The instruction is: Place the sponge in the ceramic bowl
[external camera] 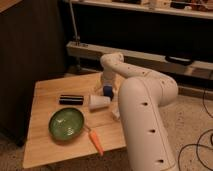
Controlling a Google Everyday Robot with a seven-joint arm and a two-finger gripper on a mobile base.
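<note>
White arm point(145, 120) bent over the tabletop point(45, 97), claw point(105, 88) held low at its end.
The thick arm is seen rising from the lower right and is folded at a rounded elbow point(112, 61) towards the rear. From there the wrist is pointed downward, and the claw is kept just above the tabletop's right half, largely hidden.

A light wooden table point(47, 95) fills the lower left, standing against a tall dark panel point(30, 45) along the left edge. Behind it a pale metal rail point(150, 55) crosses mid-frame beneath dark shelving point(150, 25) — speckled floor point(192, 117) shows at lower right, all in dim, warm light
</note>
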